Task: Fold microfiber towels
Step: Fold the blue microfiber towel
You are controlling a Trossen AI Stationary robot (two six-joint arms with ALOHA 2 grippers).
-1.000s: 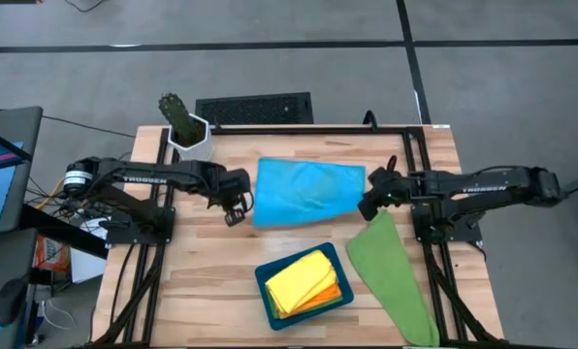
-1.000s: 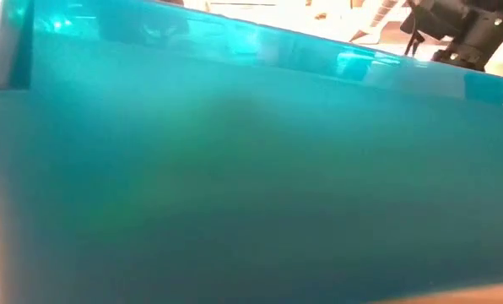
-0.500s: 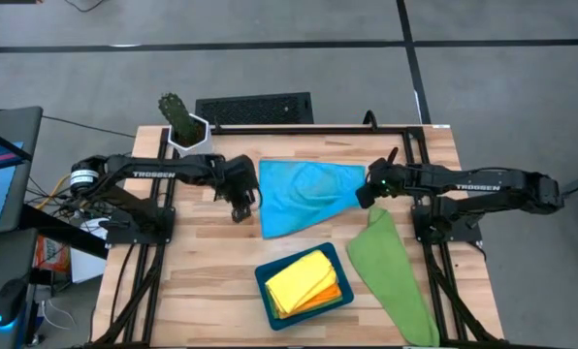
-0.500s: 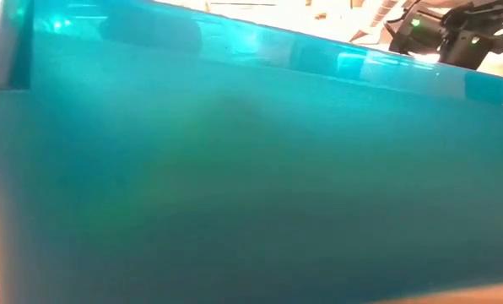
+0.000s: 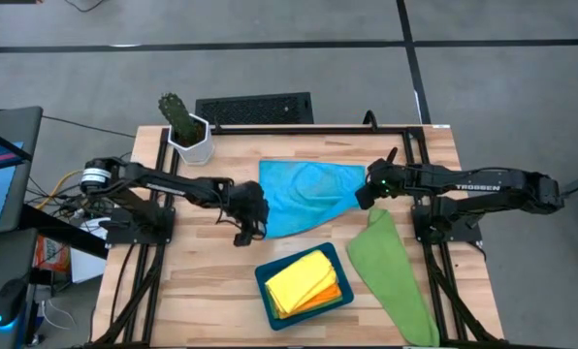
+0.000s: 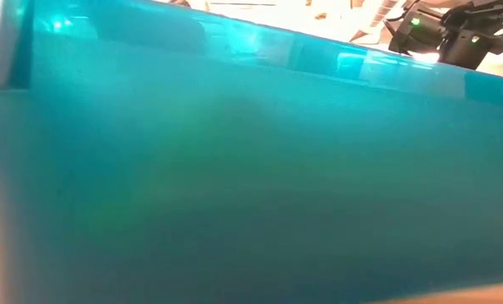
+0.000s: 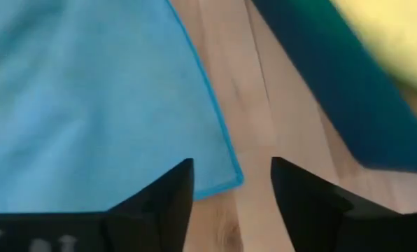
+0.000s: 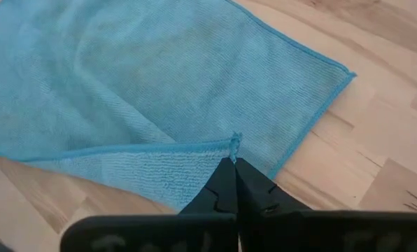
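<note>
Right jaws (image 8: pixel 234 162) are pinched tight on one corner of the blue towel (image 5: pixel 304 194), lifting that corner a little and pulling it back over the rest of the cloth. That is how a fold starts: you hold one corner and carry it across. In the right wrist view the pinched corner sits right at the jaw tips, with a flap of towel doubled under it and the rest spread flat on the desk (image 5: pixel 211 271) just ahead.

Left jaws (image 7: pixel 231 183) stand apart with nothing between them. They hover just over the towel's opposite near corner, which lies flat on the wood right between and in front of the tips. My guess is they are lined up there to grab that corner, so both sides of the towel can fold over evenly.

Past the left jaws, close by, sits the teal tray (image 5: pixel 270 291) with a yellow towel (image 5: pixel 299 281) on top and an orange one (image 5: pixel 333 291) peeking out under it. They look already folded and stacked there to keep them tidy.

A green towel (image 5: pixel 391 276) lies beside the right jaws, loose and trailing off the desk edge, likely waiting its turn.

The low view is filled by the tray's wall.
</note>
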